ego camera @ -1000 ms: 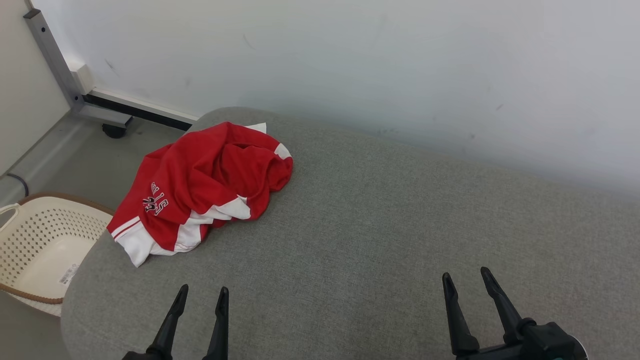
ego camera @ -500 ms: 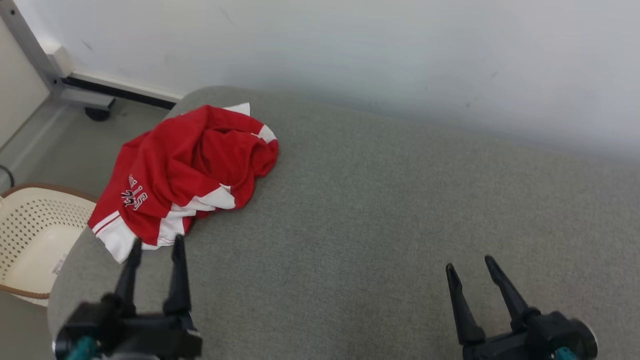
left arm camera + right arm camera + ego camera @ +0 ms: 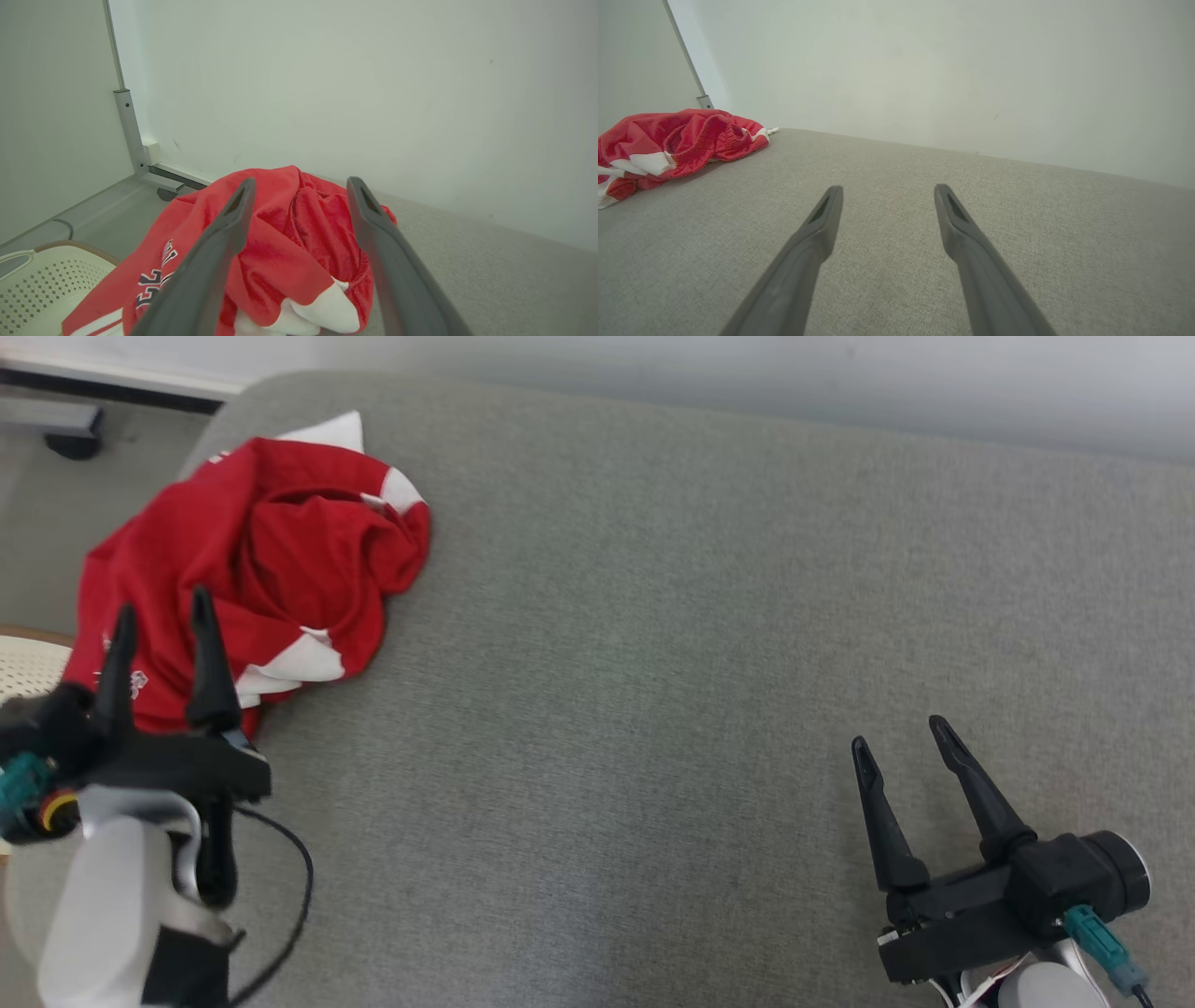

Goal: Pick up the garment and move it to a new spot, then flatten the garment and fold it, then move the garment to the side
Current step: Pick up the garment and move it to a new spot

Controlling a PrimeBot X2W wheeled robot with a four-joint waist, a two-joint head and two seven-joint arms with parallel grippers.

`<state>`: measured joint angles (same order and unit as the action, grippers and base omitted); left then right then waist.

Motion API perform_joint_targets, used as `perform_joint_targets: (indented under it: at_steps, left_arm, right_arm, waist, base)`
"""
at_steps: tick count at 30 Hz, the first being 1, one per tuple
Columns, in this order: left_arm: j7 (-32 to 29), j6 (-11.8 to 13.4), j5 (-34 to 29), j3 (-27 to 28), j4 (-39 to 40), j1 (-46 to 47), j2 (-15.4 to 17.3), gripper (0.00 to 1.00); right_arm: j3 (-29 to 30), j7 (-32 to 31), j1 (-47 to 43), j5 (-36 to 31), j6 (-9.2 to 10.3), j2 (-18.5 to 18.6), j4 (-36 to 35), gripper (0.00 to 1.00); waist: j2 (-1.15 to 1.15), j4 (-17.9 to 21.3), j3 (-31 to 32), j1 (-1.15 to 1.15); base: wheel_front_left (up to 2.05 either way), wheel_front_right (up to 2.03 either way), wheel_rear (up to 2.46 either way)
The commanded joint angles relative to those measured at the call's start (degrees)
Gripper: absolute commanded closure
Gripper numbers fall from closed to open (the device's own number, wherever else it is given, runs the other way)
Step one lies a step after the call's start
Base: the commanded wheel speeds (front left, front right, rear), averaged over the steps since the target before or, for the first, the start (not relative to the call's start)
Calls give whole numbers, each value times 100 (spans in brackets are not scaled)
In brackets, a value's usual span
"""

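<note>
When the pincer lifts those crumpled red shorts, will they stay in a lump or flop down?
Probably flop: the red shorts lie in soft folds, so they should droop from wherever they are pinched. They look thin, so likely light. The left pincer, open by them, may catch just one layer.

The crumpled red-and-white garment (image 3: 252,551) lies on the far left of the grey upholstered surface (image 3: 653,616), the cream perforated plastic basket (image 3: 37,289) beyond its left edge.

Bright, diffuse light is recorded throughout. A faint shadow is cast beside the garment (image 3: 233,551). Near fingers (image 3: 201,280) are rendered soft.
</note>
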<state>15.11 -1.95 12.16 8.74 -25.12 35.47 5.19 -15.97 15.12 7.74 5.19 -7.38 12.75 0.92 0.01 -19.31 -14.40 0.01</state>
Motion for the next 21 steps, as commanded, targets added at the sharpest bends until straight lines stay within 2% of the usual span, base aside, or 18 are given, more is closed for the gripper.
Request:
perform_joint_targets:
  at_steps: [1,6,8,13,21]
  left_arm:
    - [9,-43,68,86,-359,402,115,0]
    - [-189,31,67,104,-1427,1248,404,0]
    - [-276,62,38,87,-1603,1415,459,0]
    - [-804,265,12,78,-2448,2081,702,0]
    - [-1741,198,22,-38,-3386,2674,1048,0]
  right_arm:
    - [-16,8,119,-56,-21,39,-8,0]
    - [14,8,280,-94,-21,68,-21,0]
    - [16,8,315,-102,-21,86,-12,0]
    - [-21,8,488,-127,-21,146,-2,0]
    - [-31,6,768,-28,-20,99,84,0]
  waist:
    - [-1,386,-545,-1]
    - [-1,471,-823,-1]
    - [-1,476,-878,-1]
    - [-1,521,-1126,-1]
    - [-1,670,-1444,-1]
  base:
    - [0,0,0]
    - [0,0,0]
    - [0,0,0]
    - [0,0,0]
    - [0,0,0]
